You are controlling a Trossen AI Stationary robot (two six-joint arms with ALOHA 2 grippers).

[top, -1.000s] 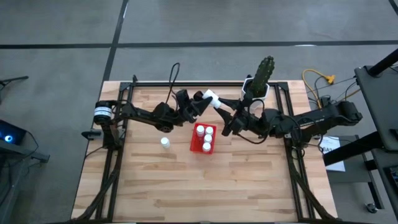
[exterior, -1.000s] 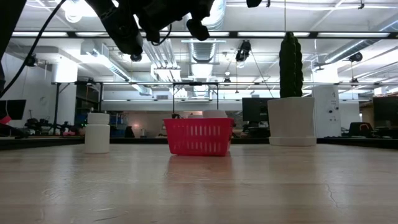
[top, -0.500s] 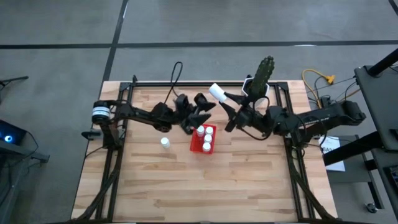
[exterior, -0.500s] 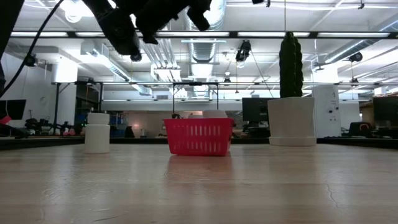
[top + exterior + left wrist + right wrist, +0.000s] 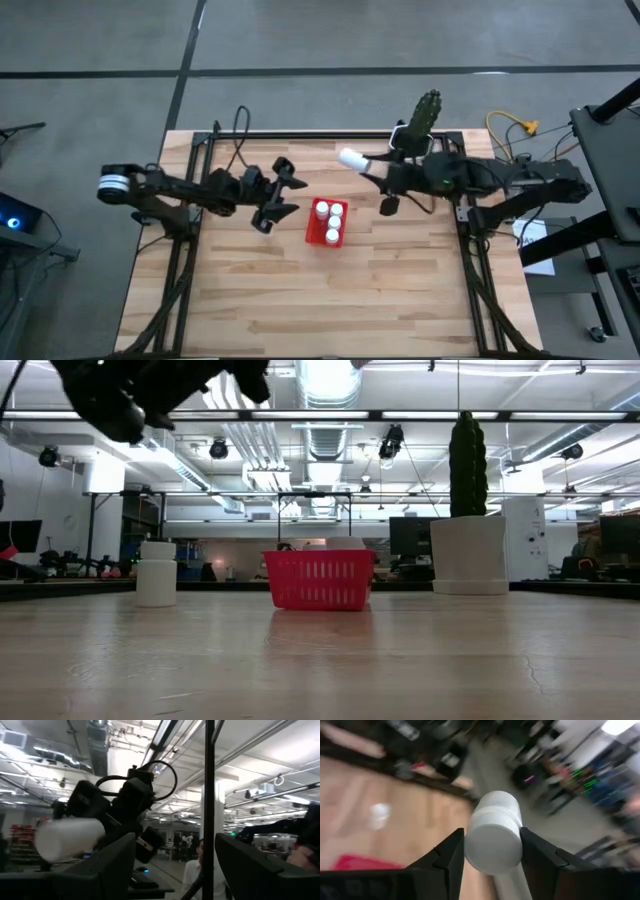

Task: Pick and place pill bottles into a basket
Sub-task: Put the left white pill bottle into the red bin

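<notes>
The red basket (image 5: 327, 222) stands mid-table with four white pill bottles (image 5: 329, 221) upright in it; in the low view it shows as (image 5: 319, 579). One more pill bottle (image 5: 156, 573) stands on its base on the wood to the basket's left. In the high view my left gripper covers it. My right gripper (image 5: 368, 168) is high above the table, far-right of the basket, shut on a pill bottle (image 5: 352, 159). My left gripper (image 5: 283, 197) hangs open and empty, left of the basket; its spread fingers show in its wrist view (image 5: 175, 855). My right gripper pinches the pill bottle by its round side wall (image 5: 492, 842) between its two fingers (image 5: 447, 855), which lie along the bottle. The bottle sticks out past the fingertips toward the table's far left. It is lifted clear, well above the table and tilted.
A white pot with a tall green cactus (image 5: 420, 125) stands at the far edge behind my right arm, right of the basket in the low view (image 5: 468, 555). Black frame rails run along the table's left, right and far edges. Bare wood lies toward the near edge.
My left gripper has drawn back from beside the held bottle toward the table's left edge and now hangs left of the basket. My right gripper has turned almost on the spot, keeping the pill bottle high in its fingers. The basket and the standing bottle have not moved.
</notes>
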